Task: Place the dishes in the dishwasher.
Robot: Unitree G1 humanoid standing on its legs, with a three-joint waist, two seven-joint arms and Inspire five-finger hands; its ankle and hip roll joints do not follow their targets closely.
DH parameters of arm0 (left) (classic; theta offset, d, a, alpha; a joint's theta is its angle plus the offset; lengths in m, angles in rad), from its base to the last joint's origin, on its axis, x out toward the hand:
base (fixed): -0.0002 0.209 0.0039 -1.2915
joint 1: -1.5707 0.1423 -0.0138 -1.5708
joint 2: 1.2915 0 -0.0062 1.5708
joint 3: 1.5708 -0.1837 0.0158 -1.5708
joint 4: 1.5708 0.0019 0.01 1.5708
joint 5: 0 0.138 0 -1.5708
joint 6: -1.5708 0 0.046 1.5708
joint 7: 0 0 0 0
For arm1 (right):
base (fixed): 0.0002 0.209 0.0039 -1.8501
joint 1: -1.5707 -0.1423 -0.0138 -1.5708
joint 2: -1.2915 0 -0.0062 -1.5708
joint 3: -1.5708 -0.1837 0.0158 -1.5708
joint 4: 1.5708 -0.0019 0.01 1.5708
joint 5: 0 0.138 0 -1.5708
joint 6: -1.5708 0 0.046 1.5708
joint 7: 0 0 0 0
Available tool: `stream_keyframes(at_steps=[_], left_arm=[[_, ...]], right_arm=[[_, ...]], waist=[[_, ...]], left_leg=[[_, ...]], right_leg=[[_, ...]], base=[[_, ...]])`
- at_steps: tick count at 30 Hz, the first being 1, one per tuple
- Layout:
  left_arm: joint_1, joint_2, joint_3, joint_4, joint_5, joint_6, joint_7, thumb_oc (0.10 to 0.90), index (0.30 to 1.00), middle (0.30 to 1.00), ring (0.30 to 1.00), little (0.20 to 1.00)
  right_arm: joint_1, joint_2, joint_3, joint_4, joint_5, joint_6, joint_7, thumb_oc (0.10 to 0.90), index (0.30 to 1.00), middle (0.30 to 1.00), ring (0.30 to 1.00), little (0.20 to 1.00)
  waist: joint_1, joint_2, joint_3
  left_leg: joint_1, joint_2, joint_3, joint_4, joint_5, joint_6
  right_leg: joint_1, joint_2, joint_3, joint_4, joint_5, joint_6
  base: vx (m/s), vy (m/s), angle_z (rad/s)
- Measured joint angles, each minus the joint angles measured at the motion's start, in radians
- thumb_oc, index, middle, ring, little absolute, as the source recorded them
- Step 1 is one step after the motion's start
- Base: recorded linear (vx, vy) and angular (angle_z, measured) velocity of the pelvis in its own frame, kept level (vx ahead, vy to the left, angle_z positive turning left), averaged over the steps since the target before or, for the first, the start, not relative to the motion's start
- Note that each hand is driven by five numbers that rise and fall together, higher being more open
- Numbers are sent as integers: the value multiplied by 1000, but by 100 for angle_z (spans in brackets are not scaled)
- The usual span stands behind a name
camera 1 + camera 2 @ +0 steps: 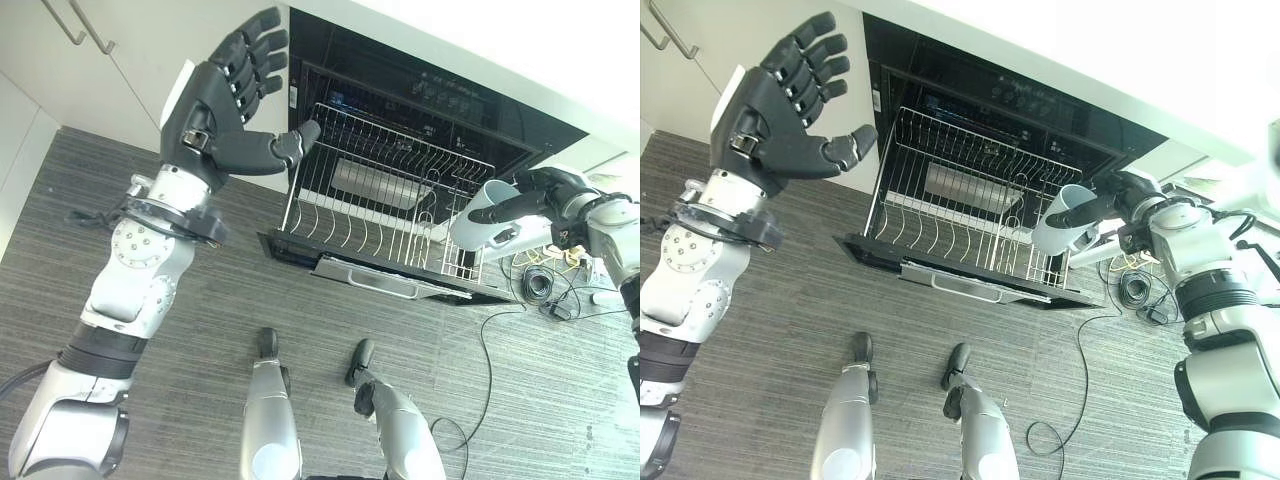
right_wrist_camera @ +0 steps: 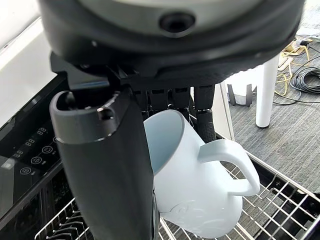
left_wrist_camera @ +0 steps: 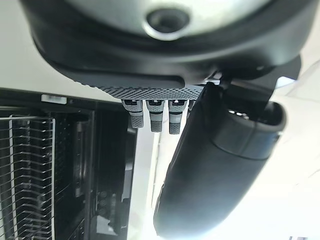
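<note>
Rack [image 1: 380, 215] pulled out; right hand [image 1: 545, 195] grips mug [image 1: 480, 215] above edge.

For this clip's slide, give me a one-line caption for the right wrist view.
Right hand holds a white mug over the pulled-out dishwasher rack.

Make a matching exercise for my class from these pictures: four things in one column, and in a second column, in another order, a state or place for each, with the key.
Things
1. left hand
2. right hand
3. white mug
4. dish rack

States or places
A. pulled out of the open dishwasher, bare of dishes
B. raised, fingers spread, holding nothing
C. held above the rack's right end
D. closed round the mug

Pairs: 1-B, 2-D, 3-C, 4-A
</note>
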Motion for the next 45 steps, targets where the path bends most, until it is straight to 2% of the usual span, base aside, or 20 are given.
stream_keyframes(at_steps=[2, 7, 9, 10, 15, 19, 22, 23, 24, 30, 33, 39, 45], left_arm=[[2, 0, -11, 18, -28, 0, 0, 800, 900, 900, 900, 900], [3, 0, -19, 27, -53, -18, 8, 800, 900, 900, 900, 900], [3, -6, -27, 27, -68, -34, 13, 800, 900, 900, 900, 900], [3, -28, -30, 27, -68, -39, 20, 800, 900, 900, 900, 900], [3, -51, -30, 27, -68, -68, 39, 800, 900, 900, 900, 900], [3, -83, -31, 27, -68, -77, 52, 800, 900, 900, 900, 900], [3, -90, -31, 27, -68, -92, 53, 800, 900, 900, 900, 900], [3, -91, -31, 27, -67, -92, 54, 800, 900, 900, 900, 900], [3, -91, -31, 27, -67, -92, 54, 800, 900, 900, 900, 900], [3, -92, -31, 27, -67, -93, 74, 800, 900, 900, 900, 900], [8, -91, -31, 26, -66, -95, 74, 800, 900, 900, 900, 900], [27, -91, -27, 15, -65, -100, 74, 800, 900, 900, 900, 900], [64, -90, -14, -24, -55, -100, 74, 800, 900, 900, 900, 900]], right_arm=[[-19, 0, 22, 17, 0, -2, -3, 400, 300, 300, 300, 300], [-66, 1, 46, 66, 0, -10, -28, 400, 300, 300, 300, 300], [-78, 2, 58, 66, 0, -22, -31, 400, 300, 300, 300, 300], [-79, 5, 67, 66, 0, -28, -31, 400, 300, 300, 300, 300], [-87, 56, 81, 68, -1, -32, -32, 400, 300, 300, 300, 300], [-90, 63, 86, 68, -11, -32, -36, 400, 300, 300, 300, 300], [-92, 63, 87, 68, -38, -32, -34, 400, 300, 300, 300, 300], [-93, 63, 87, 68, -41, -31, -30, 474, 411, 411, 411, 411], [-95, 63, 87, 68, -43, -31, -27, 800, 900, 900, 900, 900], [-99, 63, 89, 65, -74, -30, -29, 800, 900, 900, 900, 900], [-101, 54, 88, 43, -82, -32, -65, 800, 900, 900, 900, 900], [-104, -20, 64, -182, -84, -39, -117, 800, 900, 900, 900, 900], [-85, -23, -35, -333, -102, -34, -176, 800, 900, 900, 900, 900]], waist=[[-2, 13, 4], [-1, 68, 9], [-1, 96, 10], [-6, 122, 10], [-23, 134, 11], [-30, 156, 11], [-32, 158, 10], [-33, 158, 10], [-34, 158, 10], [-36, 158, 10], [-39, 158, 10], [-56, 152, 11], [-78, 137, 12]], left_leg=[[-4, -8, 7, -3, 2, 4], [-4, -34, 16, -31, 10, 16], [-5, -44, 29, -46, 15, 23], [-4, -52, 31, -54, 18, 27], [-5, -62, 47, -83, 32, 32], [-2, -71, 48, -99, 41, 35], [0, -71, 47, -103, 44, 34], [0, -71, 46, -106, 47, 34], [0, -72, 46, -108, 48, 34], [0, -72, 45, -113, 55, 33], [0, -72, 44, -112, 56, 33], [1, -68, 42, -112, 57, 33], [3, -67, 43, -108, 56, 33]], right_leg=[[-7, -9, 1, 1, 0, 2], [-27, -32, 10, 4, -1, 7], [-44, -43, 25, 11, -2, 11], [-48, -50, 26, 11, -2, 14], [-74, -60, 39, 18, -1, 16], [-78, -66, 40, 19, -2, 17], [-79, -67, 40, 23, -3, 20], [-80, -67, 40, 24, -3, 20], [-81, -67, 40, 24, -3, 19], [-85, -67, 40, 31, -3, 19], [-84, -67, 39, 32, -3, 19], [-82, -62, 39, 31, -3, 19], [-79, -62, 41, 31, -2, 19]], base=[[-20, 99, 1], [-24, 98, 1], [-26, 100, -4], [-31, 107, -1], [-18, 87, -5], [-12, 54, 2], [-16, 34, 2], [-26, 32, 2], [0, 0, 0], [0, 0, 0], [0, 0, 0], [0, 0, 0], [0, 0, 0]])
